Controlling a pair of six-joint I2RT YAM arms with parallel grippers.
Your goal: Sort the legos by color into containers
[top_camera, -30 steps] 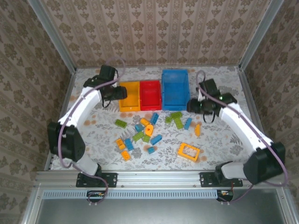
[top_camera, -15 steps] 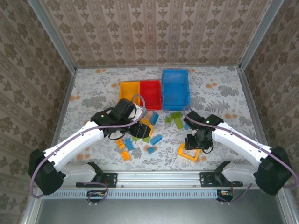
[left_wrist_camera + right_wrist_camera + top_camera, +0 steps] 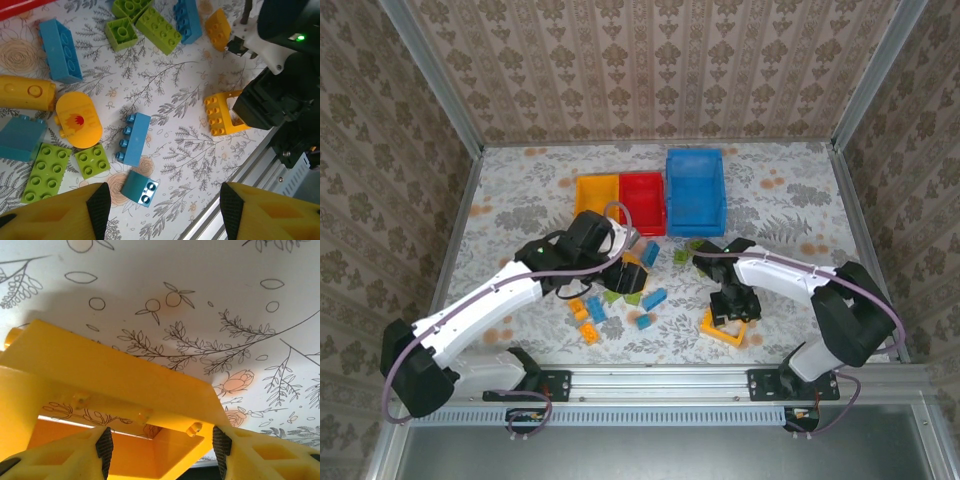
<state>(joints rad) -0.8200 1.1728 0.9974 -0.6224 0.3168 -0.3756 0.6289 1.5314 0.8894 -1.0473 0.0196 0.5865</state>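
Barely started, judging by the legos (image 3: 655, 297): scattered loose on the tabletop (image 3: 520, 210) in green, blue and yellow-orange, just on the near side of the containers (image 3: 665, 205), none seen inside a bin. Nearest in the left wrist view, a long blue brick (image 3: 133, 138), a small blue brick (image 3: 140, 187), a square green brick (image 3: 93, 161) and a rounded orange piece (image 3: 78, 119). Off to the right of the pile, the yellow-orange frame (image 3: 725, 328), flat on the tabletop. Along the back, side by side in a row, the yellow-orange bin (image 3: 597, 192), the red bin (image 3: 642, 193) and the larger blue bin (image 3: 695, 185), all looking empty from above. Over the pile, the left claw (image 3: 162, 200), spread with nothing between its fingers. Down on the frame, the right claw (image 3: 161, 439), fingers apart astride one wall; cannot tell whether pinching it or merely straddling. Left to do, by this reckoning: every brick, with no green bin in sight for the green ones.
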